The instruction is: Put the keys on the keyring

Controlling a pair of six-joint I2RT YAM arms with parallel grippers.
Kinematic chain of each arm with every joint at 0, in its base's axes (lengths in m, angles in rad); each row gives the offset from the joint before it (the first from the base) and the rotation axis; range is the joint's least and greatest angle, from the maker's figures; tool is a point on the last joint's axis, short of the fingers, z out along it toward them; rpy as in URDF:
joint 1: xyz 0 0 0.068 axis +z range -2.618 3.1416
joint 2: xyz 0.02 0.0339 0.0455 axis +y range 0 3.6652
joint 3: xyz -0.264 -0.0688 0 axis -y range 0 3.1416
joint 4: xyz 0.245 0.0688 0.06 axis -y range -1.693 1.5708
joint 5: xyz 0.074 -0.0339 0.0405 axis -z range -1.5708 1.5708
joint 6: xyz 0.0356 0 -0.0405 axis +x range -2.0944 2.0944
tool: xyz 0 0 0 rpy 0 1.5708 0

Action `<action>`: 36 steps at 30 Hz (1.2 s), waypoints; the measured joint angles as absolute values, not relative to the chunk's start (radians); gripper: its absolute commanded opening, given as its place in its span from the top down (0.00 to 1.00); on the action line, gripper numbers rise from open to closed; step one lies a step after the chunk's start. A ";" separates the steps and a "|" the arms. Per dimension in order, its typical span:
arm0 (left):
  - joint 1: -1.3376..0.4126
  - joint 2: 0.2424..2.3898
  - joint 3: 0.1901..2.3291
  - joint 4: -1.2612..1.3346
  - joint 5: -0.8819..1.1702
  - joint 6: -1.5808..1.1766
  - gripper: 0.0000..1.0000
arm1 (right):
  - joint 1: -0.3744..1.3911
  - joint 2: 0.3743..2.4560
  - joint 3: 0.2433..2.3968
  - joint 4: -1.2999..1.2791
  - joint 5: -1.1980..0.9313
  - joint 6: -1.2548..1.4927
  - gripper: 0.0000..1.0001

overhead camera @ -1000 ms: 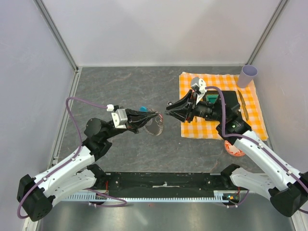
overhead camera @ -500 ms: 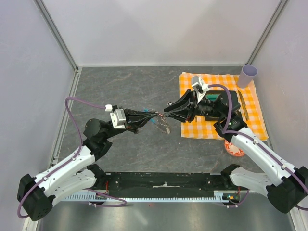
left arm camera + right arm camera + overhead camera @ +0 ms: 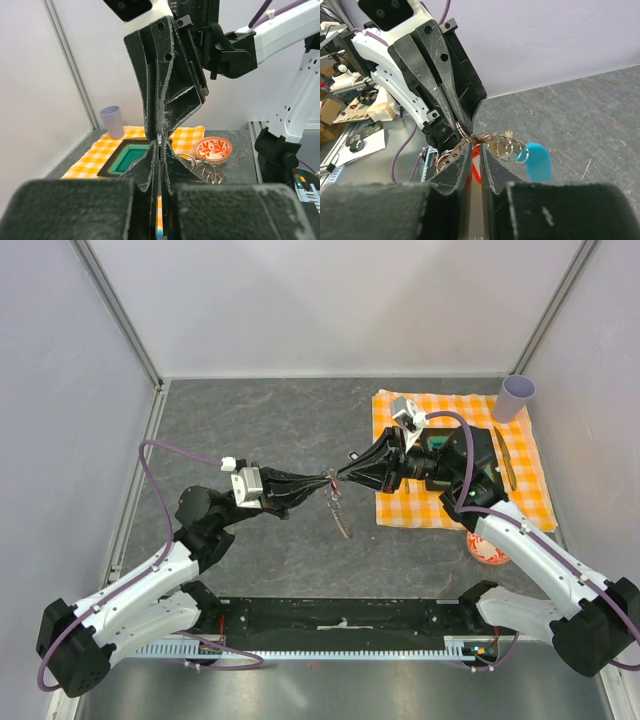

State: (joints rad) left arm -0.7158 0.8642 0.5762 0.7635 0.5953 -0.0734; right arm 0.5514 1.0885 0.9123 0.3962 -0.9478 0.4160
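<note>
- The left gripper (image 3: 326,482) and right gripper (image 3: 346,476) meet tip to tip above the table (image 3: 260,420), at about the frame's centre in the top view.
- The left gripper is closed, pinching a thin wire ring of the keyring (image 3: 340,515). Its chain hangs below the tips towards lower right.
- In the right wrist view, the keyring's silver loops (image 3: 502,147) and blue plastic piece (image 3: 538,162) hang at centre frame.
- The right gripper is closing on the key (image 3: 476,170), whose red head shows between its fingers (image 3: 455,172).
- An orange checked cloth (image 3: 520,485), a purple cup (image 3: 517,396) and a red-patterned bowl (image 3: 487,552) lie at the right.
</note>
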 measured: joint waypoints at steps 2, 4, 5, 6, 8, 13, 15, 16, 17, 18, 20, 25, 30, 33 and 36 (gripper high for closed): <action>-0.716 0.864 0.576 0.766 0.598 -0.075 0.98 | 0.551 1.090 0.912 0.397 -0.952 0.418 0.86; -0.716 0.864 0.576 0.767 0.601 -0.076 0.98 | 0.551 1.090 0.912 0.400 -0.957 0.420 0.87; -0.716 0.864 0.576 0.769 0.603 -0.078 0.98 | 0.551 1.090 0.912 0.402 -0.963 0.420 0.92; -0.716 0.865 0.576 0.772 0.604 -0.079 0.98 | 0.551 1.090 0.912 0.403 -0.968 0.421 0.94; -0.716 0.868 0.576 0.777 0.604 -0.080 0.98 | 0.551 1.090 0.912 0.403 -0.974 0.423 0.92; -0.716 0.878 0.577 0.788 0.611 -0.086 0.98 | 0.551 1.090 0.912 0.406 -0.994 0.426 0.83; -0.716 0.882 0.577 0.789 0.615 -0.089 0.98 | 0.551 1.090 0.912 0.410 -0.998 0.425 0.82; -0.716 0.884 0.577 0.790 0.617 -0.091 0.98 | 0.551 1.090 0.912 0.411 -0.999 0.425 0.82; -0.716 0.886 0.577 0.792 0.620 -0.091 0.98 | 0.551 1.090 0.912 0.411 -1.002 0.426 0.82; -0.716 0.886 0.577 0.792 0.623 -0.093 0.98 | 0.551 1.090 0.912 0.413 -1.004 0.426 0.83; -0.716 0.889 0.577 0.795 0.630 -0.093 0.98 | 0.551 1.090 0.912 0.421 -1.013 0.427 0.88; -0.716 0.889 0.577 0.801 0.631 -0.094 0.98 | 0.551 1.090 0.912 0.435 -1.021 0.430 0.87; -0.716 0.889 0.577 0.804 0.630 -0.094 0.98 | 0.551 1.088 0.896 0.432 -1.021 0.426 0.84; -0.716 0.889 0.577 0.804 0.631 -0.094 0.98 | 0.551 1.087 0.887 0.427 -1.021 0.422 0.85; -0.716 0.889 0.577 0.810 0.631 -0.097 0.98 | 0.551 1.087 0.886 0.425 -1.021 0.420 0.96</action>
State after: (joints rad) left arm -0.7158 0.8894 0.5766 0.8097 0.6308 -0.0971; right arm 0.5514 1.0874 0.8864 0.4252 -1.0206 0.4198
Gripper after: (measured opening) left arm 0.022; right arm 0.122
